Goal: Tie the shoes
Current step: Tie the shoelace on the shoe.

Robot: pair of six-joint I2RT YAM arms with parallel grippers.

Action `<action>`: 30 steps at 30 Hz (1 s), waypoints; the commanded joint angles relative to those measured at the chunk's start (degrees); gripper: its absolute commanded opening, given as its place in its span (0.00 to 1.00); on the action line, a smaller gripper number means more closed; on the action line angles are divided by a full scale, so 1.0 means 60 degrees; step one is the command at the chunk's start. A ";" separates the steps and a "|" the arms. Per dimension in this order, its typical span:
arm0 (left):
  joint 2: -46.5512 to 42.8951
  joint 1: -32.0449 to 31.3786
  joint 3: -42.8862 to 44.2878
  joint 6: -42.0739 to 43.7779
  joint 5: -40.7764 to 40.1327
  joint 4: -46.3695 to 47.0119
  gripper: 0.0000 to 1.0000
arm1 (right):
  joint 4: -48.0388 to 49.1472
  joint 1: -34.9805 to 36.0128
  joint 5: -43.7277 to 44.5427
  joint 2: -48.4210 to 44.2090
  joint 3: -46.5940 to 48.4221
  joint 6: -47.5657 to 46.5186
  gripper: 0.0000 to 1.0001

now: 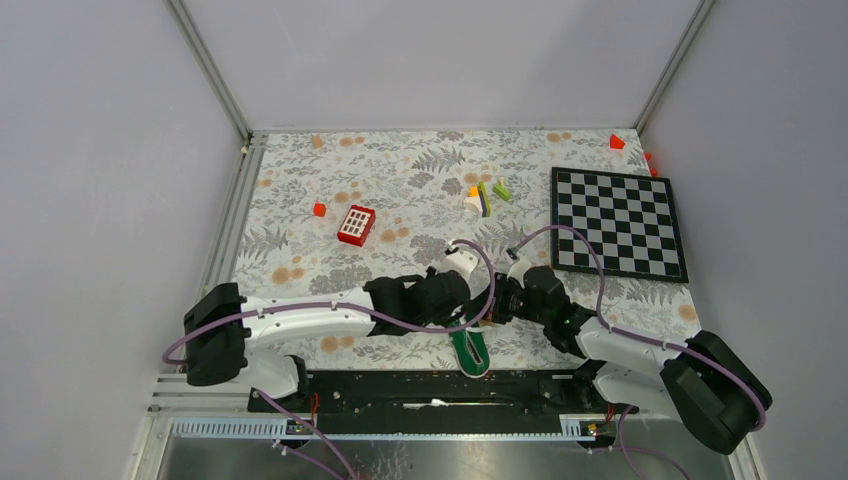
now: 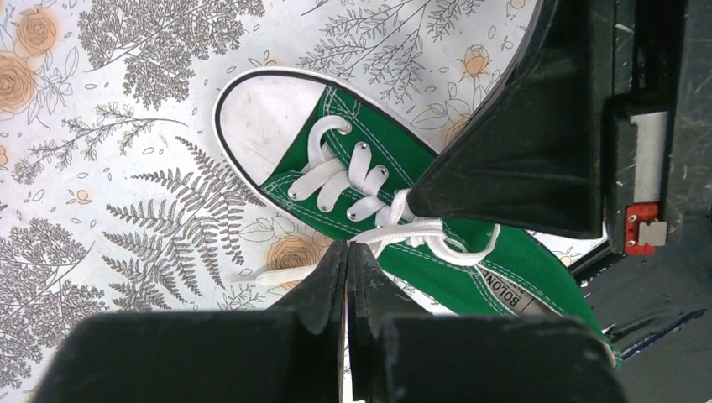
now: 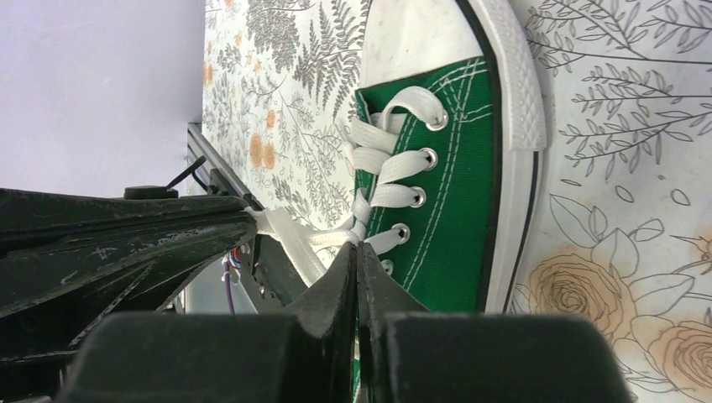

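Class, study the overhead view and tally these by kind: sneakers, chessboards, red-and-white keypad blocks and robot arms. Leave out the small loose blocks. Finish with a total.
Green sneaker: 1
Chessboard: 1
Red-and-white keypad block: 1
Robot arms: 2, the left arm and the right arm
Total: 5

One small green shoe (image 1: 470, 352) sits flat on its sole near the front edge of the table (image 1: 300, 190). Its toe is white. Its white laces (image 2: 353, 180) bunch up in the middle, and one end is held up in a gripper.
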 commanded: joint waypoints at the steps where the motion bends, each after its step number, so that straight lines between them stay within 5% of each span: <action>1: -0.0579 0.0083 -0.0342 -0.0350 0.0041 0.0702 0.00 | -0.0253 0.0074 0.0501 -0.0199 -0.0034 -0.0068 0.00; 30: -0.2643 0.1191 -0.3195 -0.2026 0.2074 0.2748 0.00 | -0.1471 -0.0132 0.1743 -0.1179 -0.0305 0.0072 0.00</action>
